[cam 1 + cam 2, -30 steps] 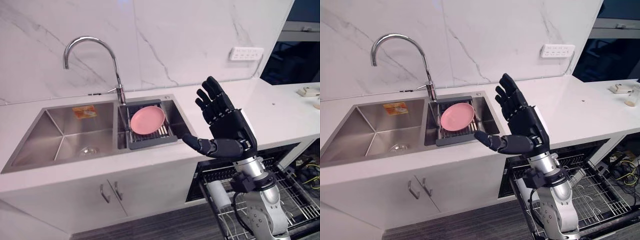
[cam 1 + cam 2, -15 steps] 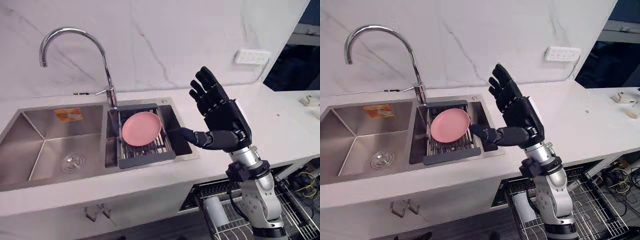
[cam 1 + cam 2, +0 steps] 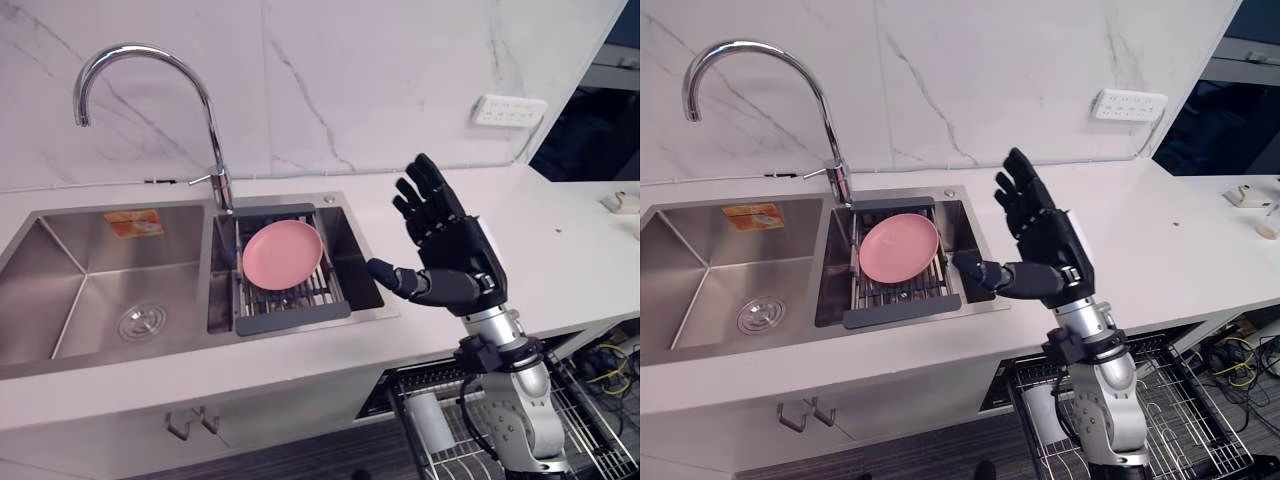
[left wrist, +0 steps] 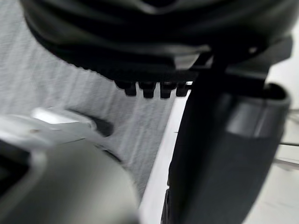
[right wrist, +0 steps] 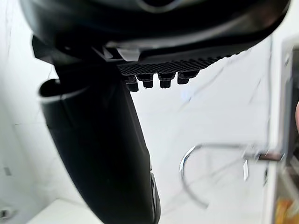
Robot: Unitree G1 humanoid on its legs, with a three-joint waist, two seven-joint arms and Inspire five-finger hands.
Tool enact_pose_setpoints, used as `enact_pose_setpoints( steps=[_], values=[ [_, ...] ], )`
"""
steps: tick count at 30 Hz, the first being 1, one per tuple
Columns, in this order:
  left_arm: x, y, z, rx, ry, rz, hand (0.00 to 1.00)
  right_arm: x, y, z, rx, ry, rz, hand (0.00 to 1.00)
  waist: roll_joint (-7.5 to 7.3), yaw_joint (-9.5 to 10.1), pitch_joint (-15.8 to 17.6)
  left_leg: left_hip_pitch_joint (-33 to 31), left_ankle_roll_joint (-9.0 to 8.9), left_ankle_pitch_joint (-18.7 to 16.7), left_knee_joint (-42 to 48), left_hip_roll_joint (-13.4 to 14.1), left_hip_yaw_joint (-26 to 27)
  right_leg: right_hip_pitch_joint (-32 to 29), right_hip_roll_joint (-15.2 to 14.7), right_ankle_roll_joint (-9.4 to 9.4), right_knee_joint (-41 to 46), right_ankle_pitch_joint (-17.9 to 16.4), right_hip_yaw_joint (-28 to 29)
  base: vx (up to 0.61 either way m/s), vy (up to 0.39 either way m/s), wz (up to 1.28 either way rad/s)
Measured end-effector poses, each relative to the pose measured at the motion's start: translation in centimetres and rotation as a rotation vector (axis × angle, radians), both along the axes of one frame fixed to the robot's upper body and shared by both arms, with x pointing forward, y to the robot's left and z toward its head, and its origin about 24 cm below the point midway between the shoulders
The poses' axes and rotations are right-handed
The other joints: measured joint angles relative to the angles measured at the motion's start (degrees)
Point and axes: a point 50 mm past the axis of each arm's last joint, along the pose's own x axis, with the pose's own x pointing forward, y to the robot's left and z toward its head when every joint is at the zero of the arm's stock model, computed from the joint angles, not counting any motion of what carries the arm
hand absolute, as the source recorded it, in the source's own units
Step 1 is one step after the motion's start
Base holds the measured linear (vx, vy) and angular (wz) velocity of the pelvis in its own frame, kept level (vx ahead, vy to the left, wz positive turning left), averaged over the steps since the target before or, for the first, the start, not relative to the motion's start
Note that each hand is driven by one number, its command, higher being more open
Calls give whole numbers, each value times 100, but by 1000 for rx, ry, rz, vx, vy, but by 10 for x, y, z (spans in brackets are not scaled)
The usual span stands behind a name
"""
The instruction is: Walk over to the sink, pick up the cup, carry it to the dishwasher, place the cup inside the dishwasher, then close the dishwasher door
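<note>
My right hand point(image 3: 457, 258) is raised above the white counter point(image 3: 560, 240), just right of the steel sink point(image 3: 90, 290). It is open, with its fingers straight and upright and its thumb point(image 5: 103, 154) pointing toward the sink; it holds nothing. A pink plate point(image 3: 283, 254) leans in a dark rack point(image 3: 300, 312) in the sink's right basin. I see no cup in either basin. My left hand point(image 4: 224, 154) hangs low over grey floor, its thumb straight, holding nothing.
A tall curved tap point(image 3: 150, 55) rises behind the sink. Below the counter at the right, the dishwasher's wire rack point(image 3: 1180, 420) is pulled out, with a pale cylinder point(image 3: 430, 420) lying in it. A wall socket point(image 3: 510, 108) sits on the marble wall.
The whole view has shifted toward the sink since a second ago. My right hand stays raised and open and has sunk slightly in the last half second.
</note>
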Motion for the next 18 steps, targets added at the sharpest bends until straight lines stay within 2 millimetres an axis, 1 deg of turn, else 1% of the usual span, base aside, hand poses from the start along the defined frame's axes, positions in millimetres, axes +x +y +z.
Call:
enact_pose_setpoints(
  steps=[1, 3, 5, 7, 10, 11, 12, 13, 14, 16, 17, 18],
  values=[
    [-2, 0, 0, -23, 4, 7, 100, 0, -4, 0, -23, 2, -40, 100, -14, 0, 10, -2, -12, -8, 13, 12, 2, 6, 3, -7, 0, -5, -42, 0, 0, 0],
    [-3, 0, 0, -75, -17, 25, 100, 0, -21, 3, -134, 10, -193, 100, -37, 11, 20, 36, -34, -21, 20, 40, 4, 42, 27, -12, -3, -6, -84, 0, 0, 0],
    [-4, 0, 0, -83, -16, 21, 100, 0, -26, 5, -208, 11, -254, 100, -37, -1, 20, 72, -39, -24, 18, 49, 16, 71, 37, -11, -4, -7, -85, 0, 0, 0],
    [-5, 3, 0, -83, -9, 15, 100, 2, -29, 7, -353, 2, -324, 100, -41, -26, 22, 138, -45, -27, 2, 56, 29, 124, 46, -11, -5, -15, -83, 0, 0, 0],
    [-6, 3, 0, -84, -4, 14, 100, 6, -30, 15, -507, -27, -367, 100, -48, -19, 23, 171, -45, -28, -6, 53, 39, 151, 42, -27, -6, -31, -105, 0, 0, 0],
    [-6, 3, 0, -83, -2, 13, 100, 10, -27, 20, -579, -48, -379, 100, -50, -19, 22, 187, -45, -27, -6, 55, 44, 166, 42, -27, -6, -31, -119, 0, 0, 0],
    [-6, 3, 0, -83, -1, 13, 100, 11, -26, 22, -606, -56, -381, 100, -50, -22, 22, 194, -45, -27, -6, 56, 44, 175, 43, -28, -7, -31, -122, 0, 0, 0],
    [-6, 4, 0, -78, 4, 5, 100, 16, -20, 28, -720, -87, -379, 100, -53, -18, 23, 228, -48, -28, -6, 65, 35, 217, 48, -30, -8, -34, -138, 0, 0, 0],
    [-6, 4, 0, -77, 6, 5, 100, 18, -16, 30, -762, -98, -370, 100, -56, -18, 20, 234, -49, -28, -7, 66, 35, 224, 49, -30, -9, -35, -138, 0, 0, 0],
    [-6, 5, 0, -73, 12, 0, 100, 25, -2, 37, -895, -138, -310, 100, -79, -14, 7, 228, -54, -25, -6, 67, 27, 228, 50, -30, -10, -35, -146, 0, 0, 0],
    [-6, 5, 0, -73, 13, 0, 100, 27, 3, 38, -931, -147, -294, 100, -86, -14, 3, 228, -55, -25, -5, 68, 21, 232, 50, -29, -10, -34, -152, -5, 22, 5],
    [-6, 6, 1, -73, 16, 1, 100, 30, 11, 39, -1005, -164, -257, 100, -99, 8, -6, 225, -55, -24, -5, 70, 5, 238, 49, -22, -10, -29, -169, 1, 16, 5]
  ],
)
